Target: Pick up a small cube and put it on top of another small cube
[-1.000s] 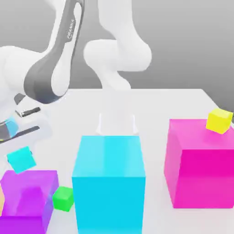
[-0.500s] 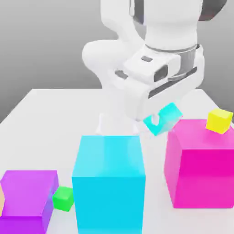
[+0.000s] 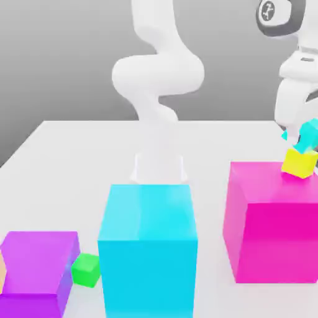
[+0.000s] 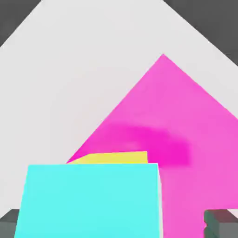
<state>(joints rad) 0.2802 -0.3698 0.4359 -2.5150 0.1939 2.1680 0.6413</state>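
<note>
The tiny cyan cube (image 3: 308, 133) is at the exterior view's right, with my gripper (image 3: 304, 131) open around it. Just below it the tiny yellow cube (image 3: 299, 163) rests on the far right corner of the big magenta block (image 3: 270, 223). The two cubes look to be touching. In the hand view the cyan cube (image 4: 90, 200) sits close in front and covers most of the yellow cube (image 4: 111, 158), whose edge peeks out over the magenta block's top (image 4: 181, 111).
A big cyan block (image 3: 148, 248) stands at the front middle. A purple block (image 3: 37, 270) stands at the front left, with a tiny green cube (image 3: 86, 270) between them. The arm's white base (image 3: 158, 164) rises behind the cyan block on the white table (image 3: 62, 168).
My arm has swung from the exterior view's left to its right, carrying the cyan cube from above the purple block to just over the yellow cube.
</note>
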